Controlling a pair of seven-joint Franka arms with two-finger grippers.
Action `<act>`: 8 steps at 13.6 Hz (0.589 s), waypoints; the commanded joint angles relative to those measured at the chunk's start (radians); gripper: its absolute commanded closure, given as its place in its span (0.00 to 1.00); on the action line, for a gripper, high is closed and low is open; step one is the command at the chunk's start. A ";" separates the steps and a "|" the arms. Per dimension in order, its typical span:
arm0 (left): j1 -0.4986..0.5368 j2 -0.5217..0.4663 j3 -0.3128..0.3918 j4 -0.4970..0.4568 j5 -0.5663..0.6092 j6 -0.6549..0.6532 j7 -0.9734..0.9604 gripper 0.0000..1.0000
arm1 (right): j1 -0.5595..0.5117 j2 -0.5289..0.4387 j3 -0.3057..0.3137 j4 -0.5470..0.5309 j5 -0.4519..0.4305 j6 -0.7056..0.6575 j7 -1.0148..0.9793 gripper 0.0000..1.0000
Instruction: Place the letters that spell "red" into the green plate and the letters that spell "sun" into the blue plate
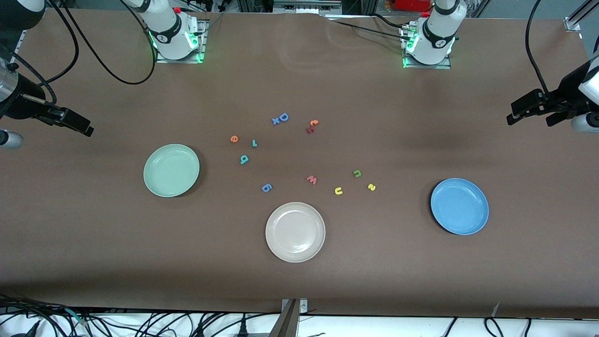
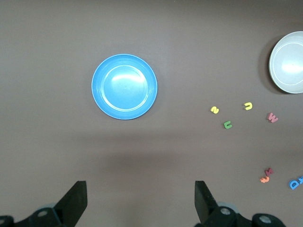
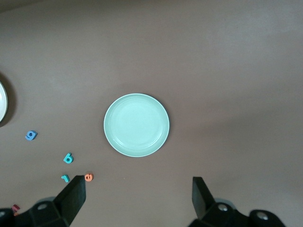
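The green plate [image 1: 171, 170] [image 3: 136, 125] lies toward the right arm's end of the table, the blue plate [image 1: 459, 206] [image 2: 124, 86] toward the left arm's end. Between them lie the orange "e" [image 1: 234, 138] [image 3: 88, 177], thin teal "r" [image 1: 254, 143] and teal "d" [image 1: 244, 159]. Closer to the blue plate are the green "n" [image 1: 357, 173] [image 2: 228, 125], yellow "u" [image 1: 338, 190] and yellow "s" [image 1: 371, 187]. My left gripper [image 1: 529, 114] [image 2: 140, 198] hangs open and empty over bare table at its end. At the other end my right gripper [image 1: 77, 125] [image 3: 138, 194] is also open and empty.
A cream-white plate [image 1: 295, 231] sits nearest the front camera, mid-table. Other loose letters: blue "g" [image 1: 266, 187], pink "w" [image 1: 311, 179], blue "D" [image 1: 282, 117] with a small blue "x" beside it, and an orange and a dark red letter [image 1: 311, 126] together.
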 commanded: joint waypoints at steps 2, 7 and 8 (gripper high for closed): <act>-0.033 -0.025 -0.003 -0.024 0.104 0.002 0.091 0.00 | -0.002 -0.015 -0.003 0.001 0.012 -0.009 -0.016 0.00; -0.036 -0.022 -0.003 -0.024 0.095 0.002 0.093 0.00 | -0.002 -0.015 0.000 0.001 0.007 -0.009 -0.019 0.00; -0.038 -0.019 -0.003 -0.023 0.095 0.000 0.094 0.00 | -0.002 -0.015 -0.002 0.001 0.007 -0.009 -0.020 0.00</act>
